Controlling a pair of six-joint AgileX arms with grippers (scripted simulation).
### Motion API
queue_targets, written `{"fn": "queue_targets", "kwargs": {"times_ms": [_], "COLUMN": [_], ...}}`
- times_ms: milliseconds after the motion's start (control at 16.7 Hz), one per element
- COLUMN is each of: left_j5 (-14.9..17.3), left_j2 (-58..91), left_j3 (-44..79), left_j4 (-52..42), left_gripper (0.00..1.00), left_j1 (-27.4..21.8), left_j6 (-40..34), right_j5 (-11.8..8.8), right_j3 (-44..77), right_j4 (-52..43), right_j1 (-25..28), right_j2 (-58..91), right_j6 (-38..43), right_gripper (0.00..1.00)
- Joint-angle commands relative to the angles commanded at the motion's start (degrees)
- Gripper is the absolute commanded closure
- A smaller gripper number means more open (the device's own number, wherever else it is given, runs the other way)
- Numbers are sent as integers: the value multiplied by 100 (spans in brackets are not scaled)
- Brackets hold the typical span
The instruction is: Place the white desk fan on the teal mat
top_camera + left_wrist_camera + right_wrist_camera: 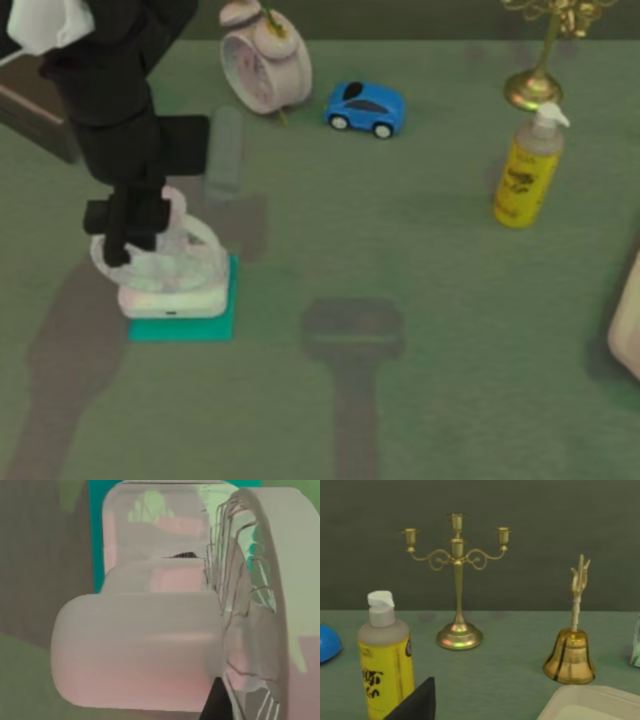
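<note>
The white desk fan (pixel 170 275) stands upright with its base on the teal mat (pixel 190 325) at the table's left, and the mat's edges show in front and to the right. My left gripper (pixel 135 240) reaches down from above and is shut on the fan behind its cage. In the left wrist view the fan (pixel 140 650) fills the picture, with its rear knob and cage close up and teal mat (pixel 96 530) behind. One dark finger (pixel 216 706) shows between knob and cage. My right gripper (pixel 462 716) is parked off the right side, open, with one finger (pixel 420 702) in view.
Along the back stand a round alarm clock (pixel 265 65), a blue toy car (pixel 365 108), a gold candelabrum (pixel 535 85) and a yellow pump bottle (pixel 528 170). A gold bell (pixel 570 657) and a white tray (pixel 628 320) sit at the far right.
</note>
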Motion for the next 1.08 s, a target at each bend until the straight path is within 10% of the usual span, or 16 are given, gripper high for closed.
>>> {"fn": "queue_targets", "kwargs": {"times_ms": [720,1080], "left_j5": [0,0], "left_j2": [0,0], "left_j3": [0,0], "left_j4": [0,0], "left_gripper": [2,0], "left_j1": [0,0], "left_j6": [0,0], "right_j5": [0,0], "right_j3": [0,0], "right_j4": [0,0], "right_j1": [0,0], "right_j2": [0,0], "right_j6": [0,0], "right_gripper": [0,0]}}
